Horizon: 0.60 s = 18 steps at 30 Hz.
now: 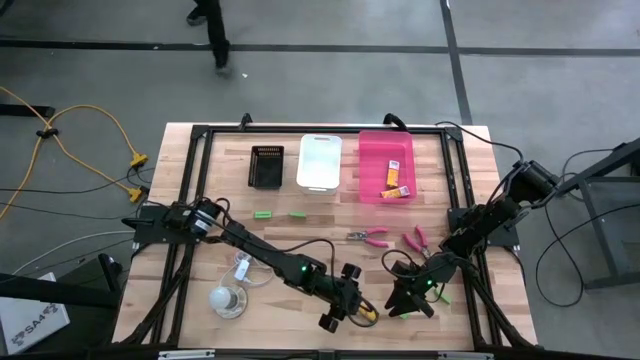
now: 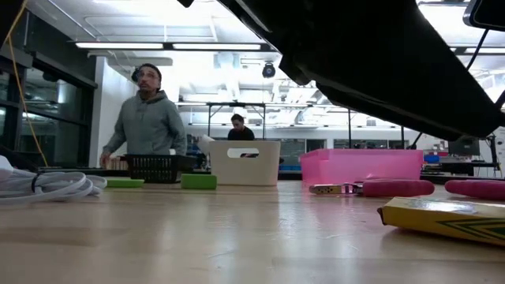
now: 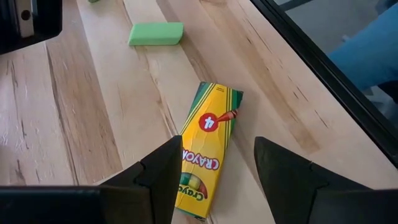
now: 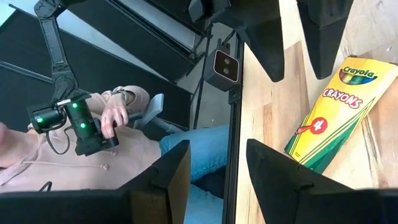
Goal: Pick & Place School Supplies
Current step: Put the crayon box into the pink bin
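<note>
You are working on the crayon packet [image 3: 206, 152] lying flat near the front edge of the worktop [image 1: 300, 240], and the pick is not yet made. Your left hand [image 3: 217, 180] is hanging over it with its fingers spread on either side of the packet's near end, not gripping it. Your right hand [image 1: 410, 298] is sitting close by on the packet's other side, its fingers parted with nothing between them.

The next move, as I judge it, is lowering the left hand so the fingers bracket the packet's narrow width, closing, lifting, then carrying it to the pink bin [image 1: 372, 150] at the back, where two other packets already lie. The right hand is crowding that spot, so watch for a clash.

The left wrist view is showing a green eraser [image 3: 156, 33] just beyond the packet. The high view is showing the two pink-handled tools [image 1: 372, 237] and the remaining bins.
</note>
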Motion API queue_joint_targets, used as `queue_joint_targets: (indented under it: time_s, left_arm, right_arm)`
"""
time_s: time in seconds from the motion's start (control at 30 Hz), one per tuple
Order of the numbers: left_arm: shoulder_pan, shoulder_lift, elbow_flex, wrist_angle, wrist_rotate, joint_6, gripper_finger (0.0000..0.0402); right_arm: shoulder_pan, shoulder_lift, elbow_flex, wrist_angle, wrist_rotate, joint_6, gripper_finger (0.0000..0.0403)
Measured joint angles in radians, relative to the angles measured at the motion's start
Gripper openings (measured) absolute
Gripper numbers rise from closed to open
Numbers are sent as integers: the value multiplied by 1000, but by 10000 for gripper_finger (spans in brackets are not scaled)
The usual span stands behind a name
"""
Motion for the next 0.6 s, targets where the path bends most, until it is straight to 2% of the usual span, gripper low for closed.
queue_joint_targets:
  time_s: [0.37,0.6]
  left_arm:
    - [7,-6,0,-7,30,-23,197]
    - [7,-6,0,-14,39,-43,248]
  right_arm:
    - [0,0,0,0,0,-1,146]
    - [0,0,0,0,-1,-1,146]
